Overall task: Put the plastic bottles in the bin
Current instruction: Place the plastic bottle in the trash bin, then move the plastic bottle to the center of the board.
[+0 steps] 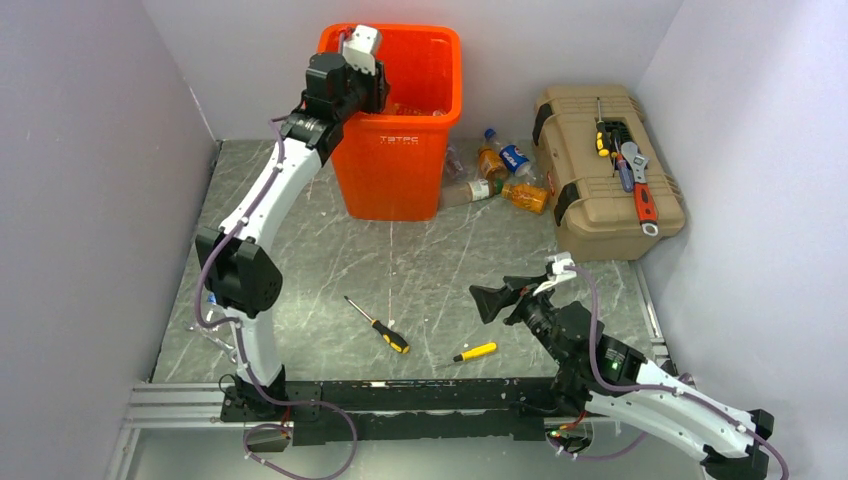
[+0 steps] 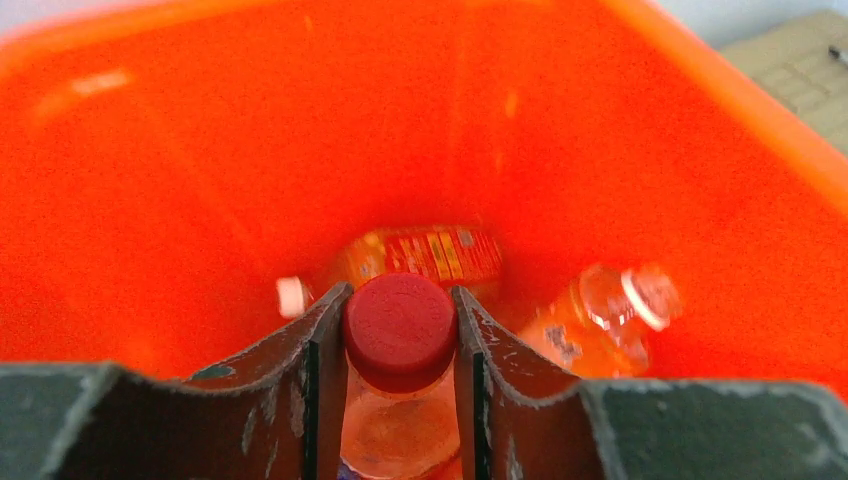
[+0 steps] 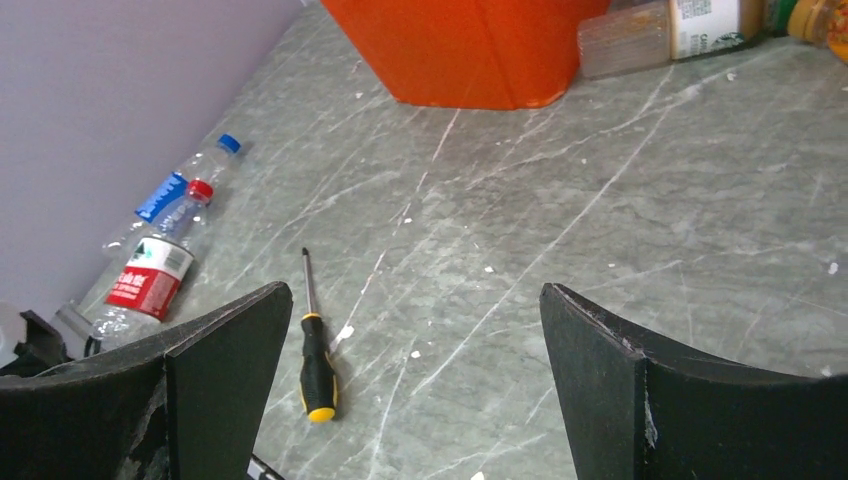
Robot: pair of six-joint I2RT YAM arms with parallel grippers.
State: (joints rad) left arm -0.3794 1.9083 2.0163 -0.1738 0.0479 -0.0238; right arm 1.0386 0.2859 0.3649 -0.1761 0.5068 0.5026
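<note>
Hovering over the bin [image 1: 395,150] at top centre of the overhead view, the left gripper [image 2: 400,295] is clamped on a red-capped bottle [image 2: 398,340]. Lower right, the right gripper [image 3: 415,292] sits spread wide, empty.

- Orange bin [image 1: 395,150]: upright, square, at the surface's far side.
- Red-capped clear bottle [image 2: 400,330]: pinched between the left jaws, over the bin's inside.
- Orange-labelled bottle [image 2: 430,255], crushed bottle [image 2: 610,315]: lying on the bin's floor.
- Bottle cluster [image 1: 525,195]: lying just right of the bin.
- Red-labelled bottle [image 3: 150,270], blue-capped bottle [image 3: 185,190]: lying by the left wall.
</note>
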